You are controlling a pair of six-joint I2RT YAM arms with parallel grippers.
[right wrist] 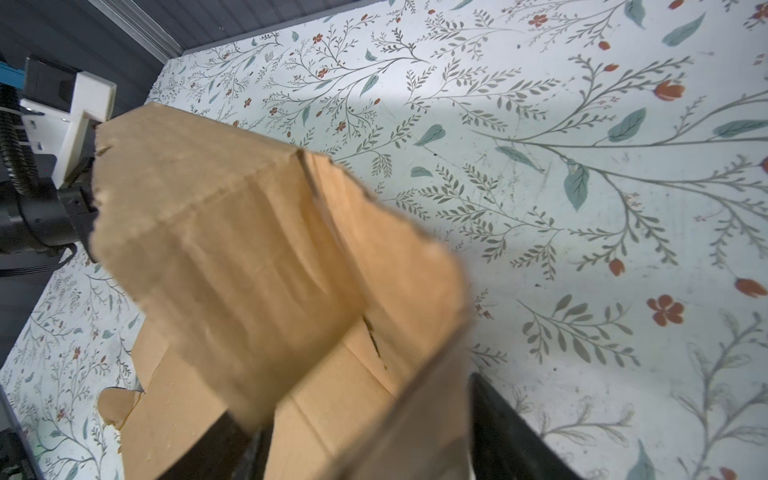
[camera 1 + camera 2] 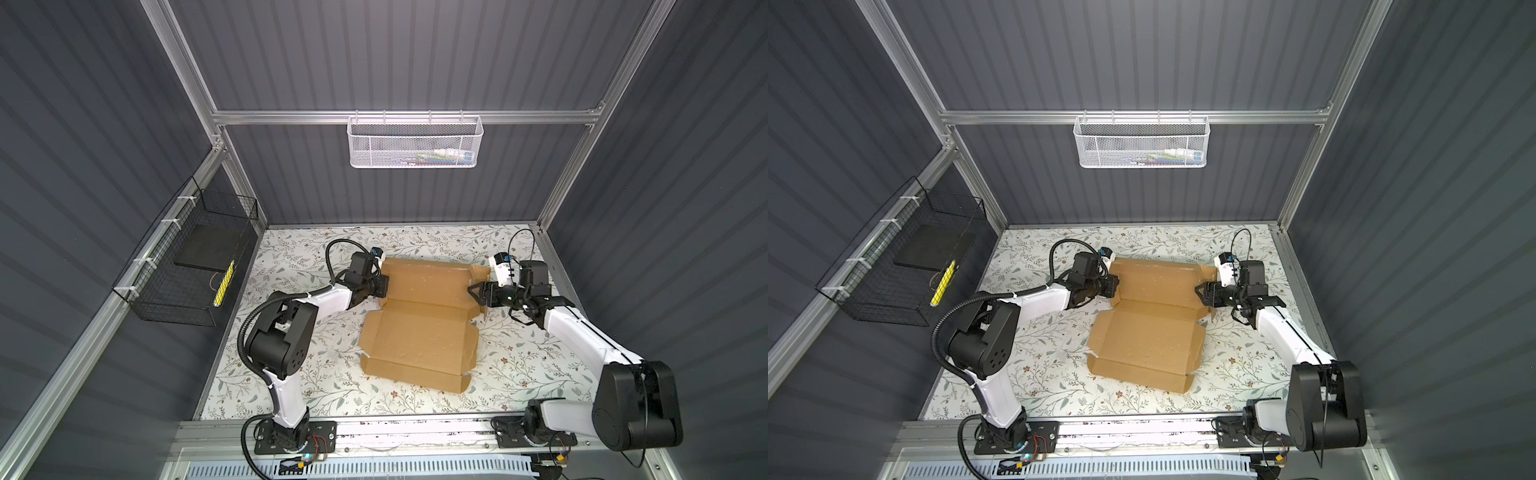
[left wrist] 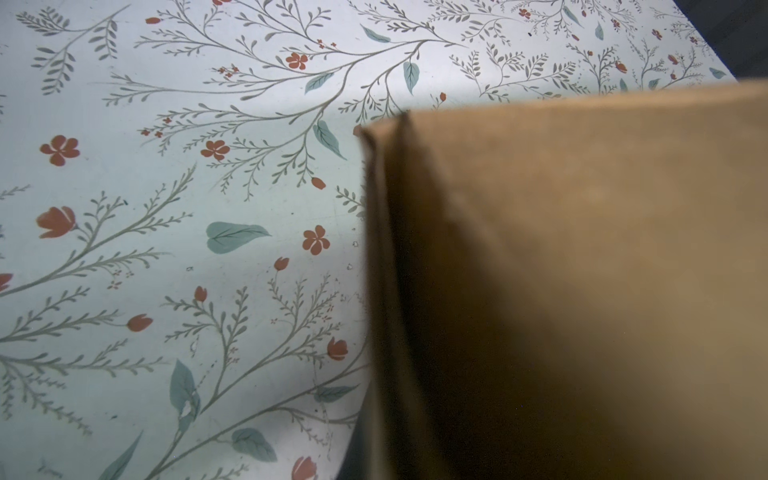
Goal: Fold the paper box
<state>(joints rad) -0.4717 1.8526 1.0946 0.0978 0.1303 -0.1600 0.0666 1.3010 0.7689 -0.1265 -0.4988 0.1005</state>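
- The paper box (image 2: 419,332) sits half-formed in the middle of the floral table (image 2: 316,374). Its near tray lies flat on the surface, and its far panel is tipped up clear of it.
- The left gripper (image 2: 381,286) meets the far panel at its left edge with its jaws closed right down. The thin card appears pinched between them, which would explain why that end of the panel stands off the table.
- The left wrist view shows only raised brown card close to the lens, with the floral print beyond. The fingertips themselves are out of frame.
- The right gripper (image 2: 473,291) waits at the opposite edge with its jaws spread wide.
- In the right wrist view its dark fingers (image 1: 511,419) stand on either side of a side flap. Whether the pads touch the card cannot be told.
- The arms flank the panel at opposite ends, seemingly so that it swings evenly about its crease instead of twisting.
- By the look of it, the left arm anchors the lift while the right lines up to take the flap.
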